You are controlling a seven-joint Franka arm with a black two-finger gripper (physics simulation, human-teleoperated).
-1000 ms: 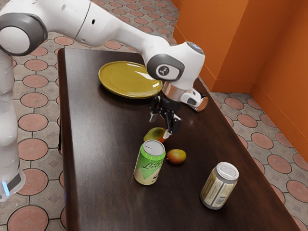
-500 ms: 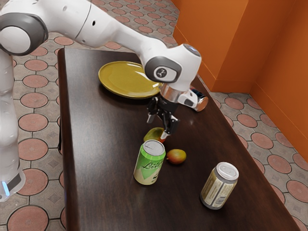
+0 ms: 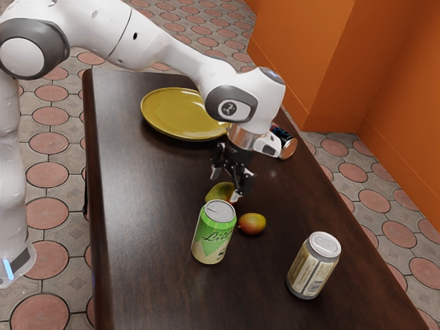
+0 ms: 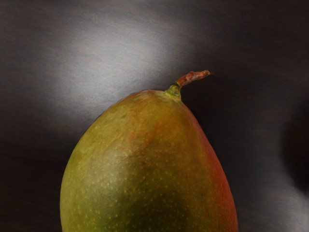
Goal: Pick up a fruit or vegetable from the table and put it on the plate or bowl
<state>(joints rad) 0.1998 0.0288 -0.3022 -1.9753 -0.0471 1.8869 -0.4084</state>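
Note:
A green-red mango point(image 3: 219, 190) lies on the dark table point(image 3: 144, 206), just behind a green can. My gripper point(image 3: 229, 183) hangs right over the mango, open, its black fingers point(image 3: 245, 181) apart and reaching down beside the fruit. In the wrist view the mango point(image 4: 149, 169) sits close under my hand, its stem point(image 4: 192, 77) pointing away. A second, smaller orange-red fruit point(image 3: 252, 223) lies to the exterior view's right of the can. The yellow-green plate point(image 3: 183, 113) rests at the far end of the table, behind my arm.
A green soda can point(image 3: 214, 232) stands upright directly in front of the mango. A beige can point(image 3: 313, 265) stands near the front right. A dark can point(image 3: 282, 146) lies on its side by the table's right edge, behind my hand.
My hand has shifted toward the exterior view's left and sunk a little over the mango. The mango and the cans have stayed where they were.

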